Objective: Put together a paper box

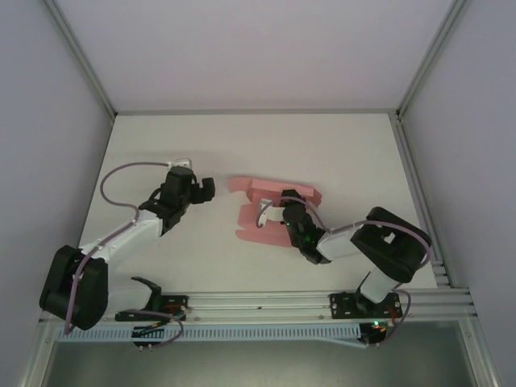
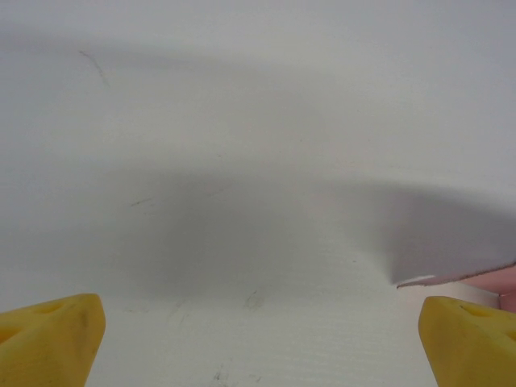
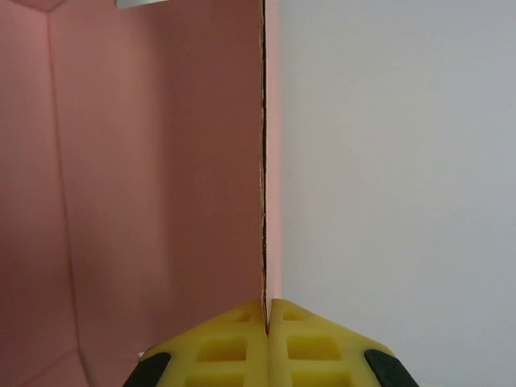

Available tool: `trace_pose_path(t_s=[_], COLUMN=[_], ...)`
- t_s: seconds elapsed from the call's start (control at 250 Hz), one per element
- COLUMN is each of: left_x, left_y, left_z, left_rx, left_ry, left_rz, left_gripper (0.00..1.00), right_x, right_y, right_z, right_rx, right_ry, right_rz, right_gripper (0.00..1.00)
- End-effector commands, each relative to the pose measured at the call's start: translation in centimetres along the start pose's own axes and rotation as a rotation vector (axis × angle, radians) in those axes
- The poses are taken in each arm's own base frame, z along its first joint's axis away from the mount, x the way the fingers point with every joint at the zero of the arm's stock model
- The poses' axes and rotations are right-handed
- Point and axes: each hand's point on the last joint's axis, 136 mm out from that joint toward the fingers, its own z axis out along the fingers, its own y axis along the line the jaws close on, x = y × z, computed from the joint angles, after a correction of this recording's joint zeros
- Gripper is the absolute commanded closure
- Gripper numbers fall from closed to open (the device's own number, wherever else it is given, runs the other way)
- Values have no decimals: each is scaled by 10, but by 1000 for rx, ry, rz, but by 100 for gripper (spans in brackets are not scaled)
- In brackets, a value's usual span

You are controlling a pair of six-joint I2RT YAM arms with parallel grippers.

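Note:
The paper box (image 1: 270, 205) is a pink die-cut card lying partly folded at mid-table, its flaps raised. My right gripper (image 1: 284, 212) is shut on one upright wall of it. In the right wrist view the yellow pads (image 3: 234, 343) pinch the card's thin edge (image 3: 263, 161), pink panel (image 3: 153, 177) to the left. My left gripper (image 1: 203, 190) hovers open to the left of the card, apart from it. In the left wrist view its yellow fingertips (image 2: 52, 334) stand wide over bare table, with a pink corner (image 2: 504, 282) at the far right.
White table (image 1: 339, 153) enclosed by white walls; an aluminium rail (image 1: 266, 302) runs along the near edge between the arm bases. A metal frame post (image 1: 415, 185) lines the right side.

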Motion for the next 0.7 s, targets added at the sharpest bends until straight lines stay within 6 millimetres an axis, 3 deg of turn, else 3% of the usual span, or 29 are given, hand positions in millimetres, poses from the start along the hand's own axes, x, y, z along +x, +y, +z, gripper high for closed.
trace_pose_path(t_s=[0.0,0.168,0.315,0.499,0.591,0.695], left_x=[-11,-18,-33,-41,-32,-14], left_y=[-3,1,-7,-45,-58,-81], left_z=[2,11,36,80,97,101], left_rx=[17,14,56,192,238,376], left_ry=[-9,-3,4,54,125,197], left_rz=[-9,-17,-16,75,115,192], left_gripper=[0,0,0,0,0,0], right_x=[7,13,6,4,7,7], right_y=[29,33,37,30,29,28], right_z=[-3,-7,-9,-8,-6,-4], right_rx=[-55,-24,-98,-111,-119,-126], right_ry=[19,23,-4,-12,-1,5], right_rz=[19,52,68,101,111,122], right_gripper=[100,100,100,100,100,100])
